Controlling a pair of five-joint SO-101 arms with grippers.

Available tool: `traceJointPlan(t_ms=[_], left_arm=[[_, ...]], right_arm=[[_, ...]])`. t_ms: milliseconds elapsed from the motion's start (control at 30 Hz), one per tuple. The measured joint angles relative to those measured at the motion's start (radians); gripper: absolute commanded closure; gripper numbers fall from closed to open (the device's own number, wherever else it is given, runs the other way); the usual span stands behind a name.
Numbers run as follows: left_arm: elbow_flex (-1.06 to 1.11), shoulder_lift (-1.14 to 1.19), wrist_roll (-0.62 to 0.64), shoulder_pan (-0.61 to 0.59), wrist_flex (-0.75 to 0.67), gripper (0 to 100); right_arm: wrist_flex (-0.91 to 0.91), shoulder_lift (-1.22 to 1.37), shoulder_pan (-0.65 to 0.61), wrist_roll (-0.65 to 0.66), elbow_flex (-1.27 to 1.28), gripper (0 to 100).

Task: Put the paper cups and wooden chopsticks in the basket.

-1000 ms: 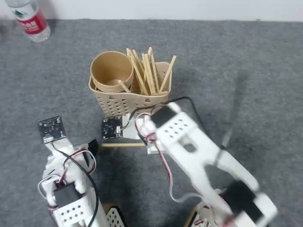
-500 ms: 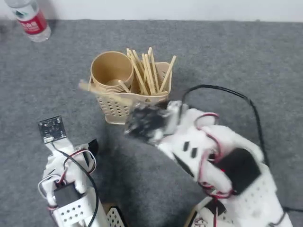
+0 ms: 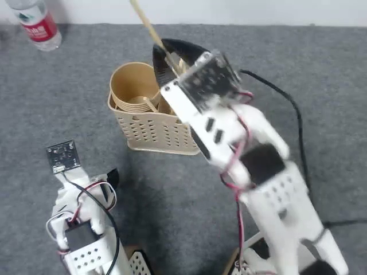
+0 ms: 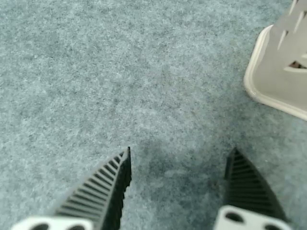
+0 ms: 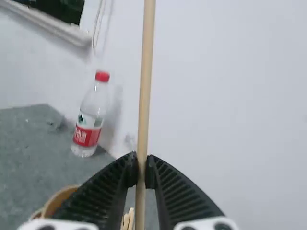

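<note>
Clamping a wooden chopstick [image 5: 146, 72] tightly between its fingers, the right gripper [image 5: 141, 167] is hovering over the basket [image 3: 152, 129], the stick pointing upward. Stacked paper cups [image 3: 135, 86] are sitting inside the basket. The left gripper [image 4: 177, 160] is hanging with fingers spread over grey carpet [image 4: 96, 72], near the basket's corner.

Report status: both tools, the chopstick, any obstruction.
Right tool shut on chopstick, high over basket. Left tool open, low over carpet beside basket. Nothing seen blocking the drop.
</note>
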Motion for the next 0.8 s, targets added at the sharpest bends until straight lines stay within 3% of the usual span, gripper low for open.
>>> traceJointPlan(t_ms=[333, 600, 667, 800], left_arm=[[0.000, 0.000, 0.000, 0.000, 0.000, 70], [0.000, 0.000, 0.000, 0.000, 0.000, 70], [0.000, 0.000, 0.000, 0.000, 0.000, 70], [0.000, 0.000, 0.000, 0.000, 0.000, 70]], right_arm=[[-0.196, 0.084, 0.183, -0.189, 0.285, 99.2], [-0.322, -0.025, 0.163, -0.195, 0.529, 99.1], [-0.315, -0.037, 0.138, -0.195, 0.535, 94.3], [-0.216, -0.051, 0.141, -0.198, 0.535, 74.0]])
